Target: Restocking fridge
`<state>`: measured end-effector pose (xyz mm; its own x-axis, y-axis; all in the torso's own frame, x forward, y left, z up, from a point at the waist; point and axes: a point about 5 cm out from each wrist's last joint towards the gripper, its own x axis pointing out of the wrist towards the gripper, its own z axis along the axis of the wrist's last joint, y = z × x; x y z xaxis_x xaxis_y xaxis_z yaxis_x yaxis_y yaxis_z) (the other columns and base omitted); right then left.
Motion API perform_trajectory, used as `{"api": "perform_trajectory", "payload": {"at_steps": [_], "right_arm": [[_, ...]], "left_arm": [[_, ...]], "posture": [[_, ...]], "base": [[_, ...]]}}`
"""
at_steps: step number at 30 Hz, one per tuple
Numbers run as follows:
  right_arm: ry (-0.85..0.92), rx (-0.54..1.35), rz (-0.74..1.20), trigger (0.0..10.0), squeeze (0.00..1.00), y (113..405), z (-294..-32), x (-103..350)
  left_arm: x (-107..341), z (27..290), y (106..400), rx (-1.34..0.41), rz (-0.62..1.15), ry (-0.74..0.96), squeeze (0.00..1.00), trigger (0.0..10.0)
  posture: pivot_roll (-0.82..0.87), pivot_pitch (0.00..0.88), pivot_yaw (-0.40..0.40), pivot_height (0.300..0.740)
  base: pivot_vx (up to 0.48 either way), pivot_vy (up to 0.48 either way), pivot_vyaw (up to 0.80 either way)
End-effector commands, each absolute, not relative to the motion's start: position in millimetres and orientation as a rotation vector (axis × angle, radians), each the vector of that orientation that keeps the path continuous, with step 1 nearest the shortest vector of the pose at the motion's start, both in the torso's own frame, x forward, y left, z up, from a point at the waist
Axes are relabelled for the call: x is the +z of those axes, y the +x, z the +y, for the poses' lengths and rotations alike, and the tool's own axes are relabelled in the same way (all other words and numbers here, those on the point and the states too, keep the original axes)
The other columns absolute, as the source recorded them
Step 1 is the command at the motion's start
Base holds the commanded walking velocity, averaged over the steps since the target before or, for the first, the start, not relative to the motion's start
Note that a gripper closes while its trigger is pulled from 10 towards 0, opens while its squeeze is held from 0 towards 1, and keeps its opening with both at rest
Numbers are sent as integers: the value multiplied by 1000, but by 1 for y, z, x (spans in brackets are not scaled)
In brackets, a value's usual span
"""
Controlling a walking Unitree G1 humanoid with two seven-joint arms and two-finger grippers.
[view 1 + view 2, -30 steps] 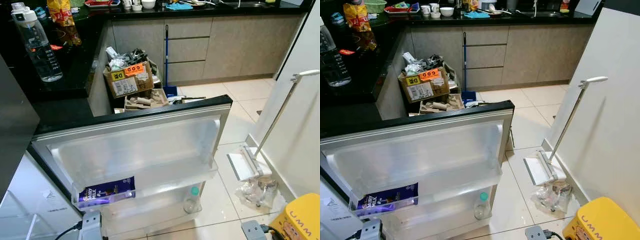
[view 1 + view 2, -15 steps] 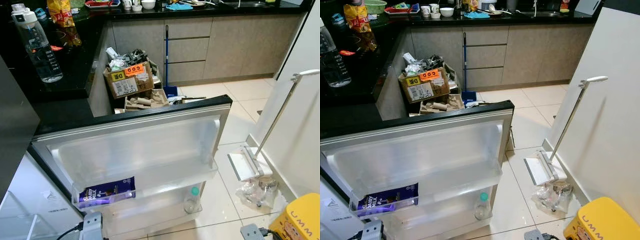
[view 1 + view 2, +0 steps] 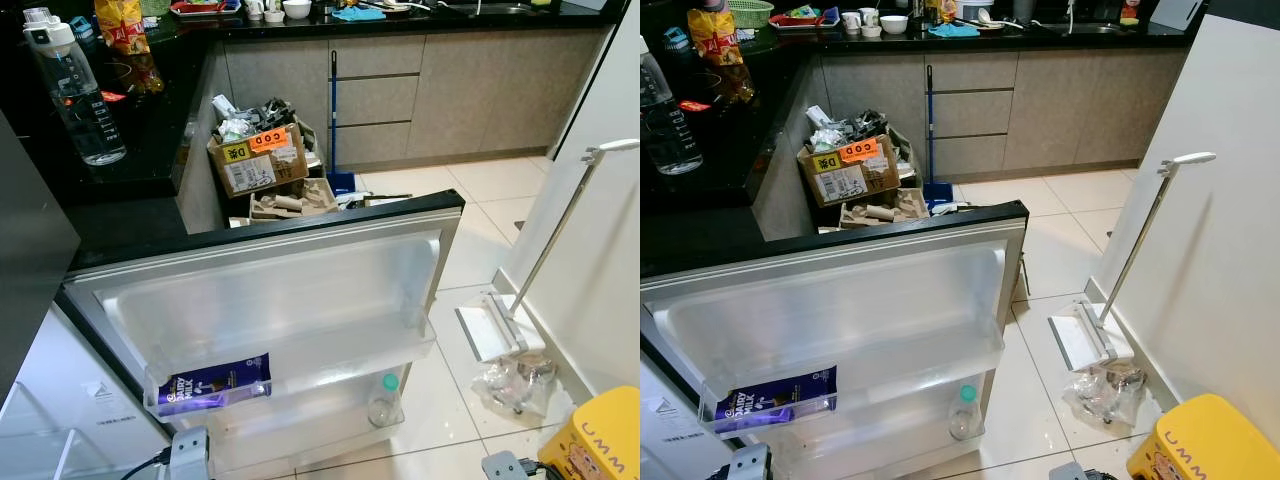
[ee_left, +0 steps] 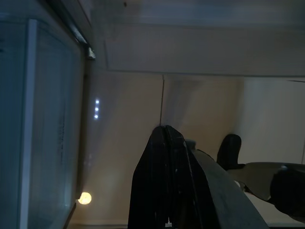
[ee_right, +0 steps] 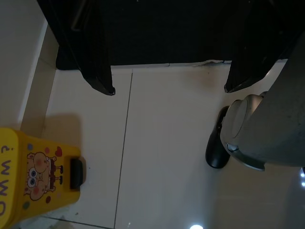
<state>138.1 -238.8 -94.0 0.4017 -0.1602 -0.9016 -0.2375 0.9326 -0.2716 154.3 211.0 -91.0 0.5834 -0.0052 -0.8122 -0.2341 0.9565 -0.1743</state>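
Observation:
The fridge door (image 3: 270,300) stands wide open in front of me, its clear shelves facing up. A purple chocolate bar (image 3: 213,385) lies in the middle door shelf. A small bottle with a teal cap (image 3: 382,400) stands in the lowest shelf. A tall clear water bottle (image 3: 75,90) and a yellow snack bag (image 3: 120,25) sit on the black counter (image 3: 130,170) at the left. My left gripper (image 4: 164,131) hangs low beside the fridge, shut and holding nothing. My right gripper (image 5: 169,90) hangs open over the tiled floor.
A cardboard box of rubbish (image 3: 258,158) and a blue broom (image 3: 334,120) stand beyond the door by the cabinets. A white long-handled dustpan (image 3: 495,330) and a crumpled plastic bag (image 3: 515,380) lie along the right wall. A yellow cartoon pedal bin sits at the bottom right.
Both arm ends at the bottom edge have sunk slightly lower. The fridge door and its contents have not moved.

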Motion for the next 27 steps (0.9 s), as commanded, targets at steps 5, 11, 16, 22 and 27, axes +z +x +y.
{"api": "perform_trajectory", "payload": {"at_steps": [5, 11, 16, 22, 27], "right_arm": [[-386, 50, 1173, 10000, 0, 137, -242, -94], [-375, 65, 1170, 10000, 0, 137, -241, -94], [-365, 83, 1162, 10000, 0, 137, -240, -94], [-337, 124, 1183, 10000, 0, 133, -237, -96], [-331, 131, 1188, 10000, 0, 132, -235, -97]], "left_arm": [[-94, 207, 150, 125, 968, -297, 0, 10000], [-94, 207, 148, 122, 972, -303, 0, 10000], [-94, 206, 149, 115, 973, -303, 0, 10000], [-93, 205, 152, 104, 968, -301, 0, 10000], [-93, 204, 152, 101, 966, -302, 0, 10000]], "posture": [[-80, 0, 8, 740], [-82, 0, 7, 740], [-84, 0, 10, 740], [-84, 0, 11, 740], [-84, 0, 11, 740]], "base": [[0, -389, 0], [0, -413, 0], [0, -418, 0], [0, -429, 523], [0, -431, 783]]}}
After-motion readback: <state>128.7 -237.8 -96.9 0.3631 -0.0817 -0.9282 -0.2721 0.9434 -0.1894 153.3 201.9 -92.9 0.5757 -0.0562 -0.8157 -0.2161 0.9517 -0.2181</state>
